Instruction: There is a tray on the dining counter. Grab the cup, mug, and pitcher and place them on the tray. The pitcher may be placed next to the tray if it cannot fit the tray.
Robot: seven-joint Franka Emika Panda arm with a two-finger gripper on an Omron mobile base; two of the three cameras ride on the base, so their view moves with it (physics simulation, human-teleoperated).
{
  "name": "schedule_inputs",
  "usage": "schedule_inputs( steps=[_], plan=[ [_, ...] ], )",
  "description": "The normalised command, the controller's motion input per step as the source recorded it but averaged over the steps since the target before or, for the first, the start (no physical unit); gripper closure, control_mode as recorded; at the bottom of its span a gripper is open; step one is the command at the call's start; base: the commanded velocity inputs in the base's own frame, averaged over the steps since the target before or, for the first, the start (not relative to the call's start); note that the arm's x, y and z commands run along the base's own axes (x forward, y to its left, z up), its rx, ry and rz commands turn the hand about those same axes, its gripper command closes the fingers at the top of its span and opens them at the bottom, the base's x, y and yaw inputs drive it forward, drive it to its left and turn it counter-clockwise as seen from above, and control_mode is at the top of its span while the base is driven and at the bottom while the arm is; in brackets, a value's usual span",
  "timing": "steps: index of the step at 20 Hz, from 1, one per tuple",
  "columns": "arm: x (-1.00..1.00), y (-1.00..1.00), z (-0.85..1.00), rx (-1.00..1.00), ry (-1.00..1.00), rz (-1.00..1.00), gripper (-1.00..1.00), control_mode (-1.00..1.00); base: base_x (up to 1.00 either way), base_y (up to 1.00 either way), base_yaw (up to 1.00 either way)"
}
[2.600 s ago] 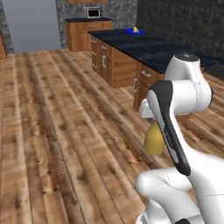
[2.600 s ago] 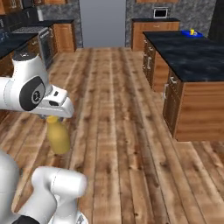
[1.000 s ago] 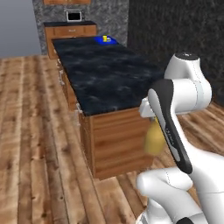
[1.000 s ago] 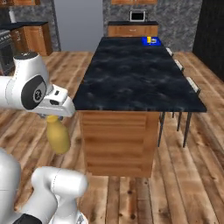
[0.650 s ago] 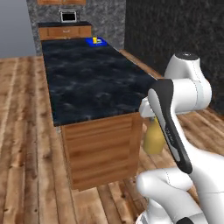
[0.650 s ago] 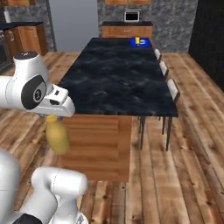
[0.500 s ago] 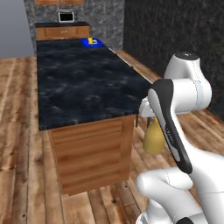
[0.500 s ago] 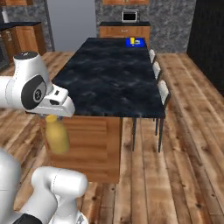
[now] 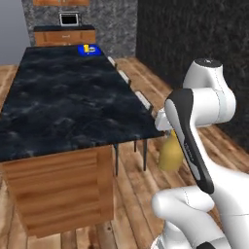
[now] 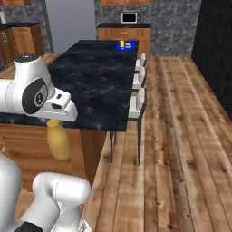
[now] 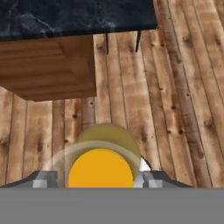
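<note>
From behind the arm on its left, the pitcher [image 9: 170, 153] is hanging below the white forearm, off the near corner of the dining counter [image 9: 68, 104] and well above the wooden floor [image 9: 146, 180]. The tray [image 9: 89, 50] is sitting far away at the other end of the top, with the cup [image 9: 86, 48] standing on it; I cannot make out a mug there. The worry from here, to my eye, is the long stretch still to cover: a jolt while the base is rolling could loosen the pitcher, and it would be falling onto bare boards.

From the right side, the pitcher [image 10: 58, 140] is dangling under the hand, just in front of the counter's wooden base [image 10: 27, 145] and lower than the marble edge. The stools [image 10: 138, 96] are lining the counter's long side. If the arm is swung toward the top without first lifting, the rounded body could be knocked against that edge and pried loose.

Looking along the gripper [image 11: 101, 177], the jaws are standing wide apart with the pitcher's top [image 11: 101, 169] filling the gap between the fingertips [image 11: 43, 179], so they are clamping the vessel on either side. A smooth round body held this way looks liable to slip or twist. The tray also looks small, so the pitcher may be crowding the cup once it arrives.
</note>
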Motion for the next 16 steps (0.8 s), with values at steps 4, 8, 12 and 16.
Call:
schedule_inputs(
  steps=[4, 8, 12, 16],
  plan=[
    [0.00, 0.00, 0.00, 0.00, 0.00, 0.00, 1.00, 1.00, 0.70, -1.00, 0.19],
    [0.00, 0.00, 0.00, 0.00, 0.00, 0.00, 1.00, 1.00, 0.74, -1.00, 0.23],
    [0.00, 0.00, 0.00, 0.00, 0.00, 0.00, 1.00, 1.00, 0.81, -1.00, 0.25],
    [0.00, 0.00, 0.00, 0.00, 0.00, 0.00, 1.00, 1.00, 0.90, -1.00, 0.26]
  ],
)
